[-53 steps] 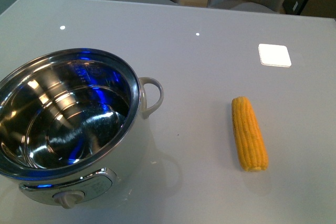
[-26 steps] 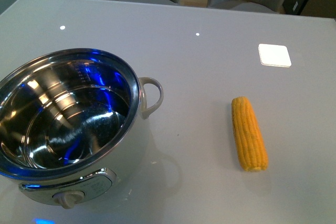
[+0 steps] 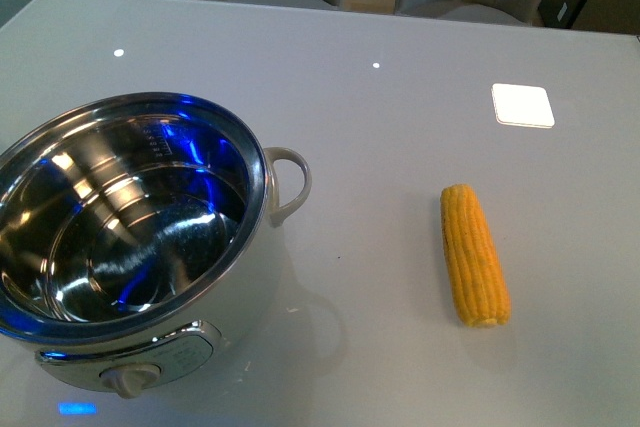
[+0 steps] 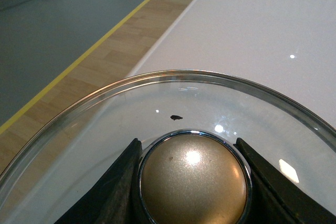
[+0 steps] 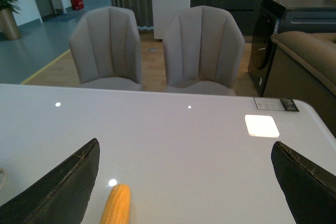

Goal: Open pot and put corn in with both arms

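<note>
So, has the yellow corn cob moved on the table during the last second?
No. The yellow-orange corn cob lies in the same spot, equally far from the white square on the grey table.

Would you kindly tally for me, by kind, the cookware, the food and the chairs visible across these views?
Pot: 1, the pot, standing open
Lid: 1, the glass lid, held by its knob in the left gripper
Corn: 1, the corn cob, lying on the table
Chairs: 2, one chair and another chair
Total: 5
</note>
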You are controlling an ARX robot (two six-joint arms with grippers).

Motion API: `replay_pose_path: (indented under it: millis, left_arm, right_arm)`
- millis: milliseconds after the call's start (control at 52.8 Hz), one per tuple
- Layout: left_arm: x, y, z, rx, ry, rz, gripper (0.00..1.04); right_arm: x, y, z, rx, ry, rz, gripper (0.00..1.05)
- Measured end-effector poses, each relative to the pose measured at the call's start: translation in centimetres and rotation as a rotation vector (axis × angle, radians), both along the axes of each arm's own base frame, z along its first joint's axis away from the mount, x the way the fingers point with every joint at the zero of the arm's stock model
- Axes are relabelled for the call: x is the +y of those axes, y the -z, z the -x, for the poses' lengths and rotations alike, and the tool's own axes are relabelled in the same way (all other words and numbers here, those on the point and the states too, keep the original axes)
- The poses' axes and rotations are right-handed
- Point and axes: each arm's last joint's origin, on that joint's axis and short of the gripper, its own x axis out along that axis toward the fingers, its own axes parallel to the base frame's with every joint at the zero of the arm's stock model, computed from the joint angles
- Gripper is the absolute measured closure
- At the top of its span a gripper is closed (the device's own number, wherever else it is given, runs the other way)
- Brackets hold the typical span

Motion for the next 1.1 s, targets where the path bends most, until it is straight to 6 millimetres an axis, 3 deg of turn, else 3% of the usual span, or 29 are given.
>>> replay_pose_path:
  millis: [265, 966, 1098]
  left_arm:
    - [-1.3, 2.3, 0.3, 0.051, 0.022, 0.042, 0.60]
    - [-1.4, 2.9, 0.6, 0.054, 0.012, 0.080, 0.60]
    - [-1.4, 2.8, 0.6, 0.050, 0.011, 0.081, 0.42]
  right_arm:
    - [0.0, 0.0, 0.0, 0.000, 0.000, 0.000, 0.09]
    - [0.0, 0.0, 0.0, 0.000, 0.000, 0.000, 0.09]
    - [0.0, 0.0, 0.0, 0.000, 0.000, 0.000, 0.09]
